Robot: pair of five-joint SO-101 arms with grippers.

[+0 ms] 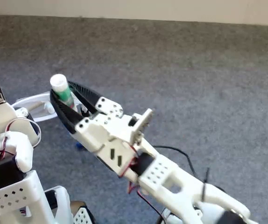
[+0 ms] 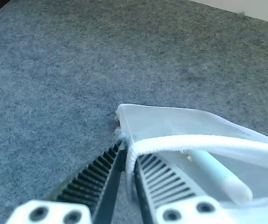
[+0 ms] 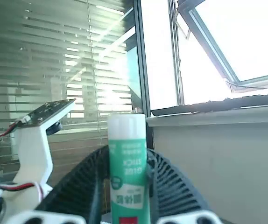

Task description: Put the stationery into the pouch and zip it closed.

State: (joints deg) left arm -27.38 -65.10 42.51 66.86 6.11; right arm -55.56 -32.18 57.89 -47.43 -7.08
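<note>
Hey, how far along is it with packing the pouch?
Done: one white pen-like stick lies inside the open pouch. In hand: the left claw pinches the pouch's rim, the right claw holds the glue stick close by. Left: getting the glue stick and the blue pen-like thing in and zipping the pouch shut.

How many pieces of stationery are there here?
3: a glue stick gripped in the right claw, a white pen-like tube inside the pouch held by the left claw, and a blue pen-like thing on the table, partly hidden by the right arm. Others may be hidden.
</note>
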